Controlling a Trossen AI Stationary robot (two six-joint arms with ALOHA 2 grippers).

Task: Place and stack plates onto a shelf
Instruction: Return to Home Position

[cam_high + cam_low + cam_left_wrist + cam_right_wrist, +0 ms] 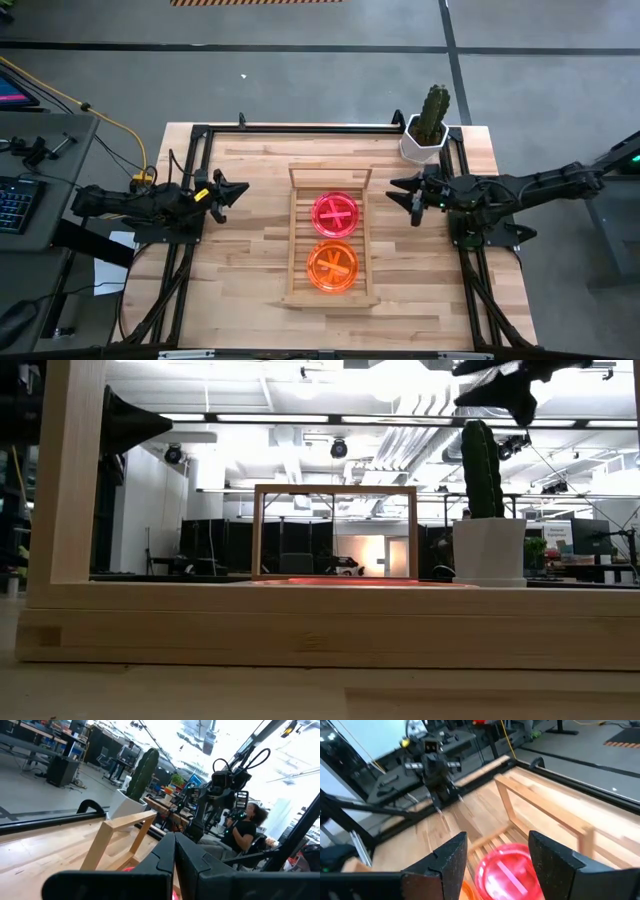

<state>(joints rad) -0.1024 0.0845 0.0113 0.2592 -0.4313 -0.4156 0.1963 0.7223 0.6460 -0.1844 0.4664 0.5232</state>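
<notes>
The light-wood slatted shelf (296,250) lies at the table's middle, its raised rail (330,171) at the far end. A neon pink plate (336,213) lies flat on the slats at the far half, and an orange plate (332,265) on the near half. Whether either is a single plate or a stack, I cannot tell. My left gripper (236,194) hovers left of the shelf, shut and empty; its fingers meet in the left wrist view (175,842). My right gripper (402,190) hovers right of the shelf, open and empty, above the pink plate (507,870) in its wrist view (497,850).
A cactus in a white pot (428,128) stands at the table's far right corner, close behind my right arm. Black frame rails (180,250) run along the table's sides. A seated person (247,827) shows beyond the table's right side.
</notes>
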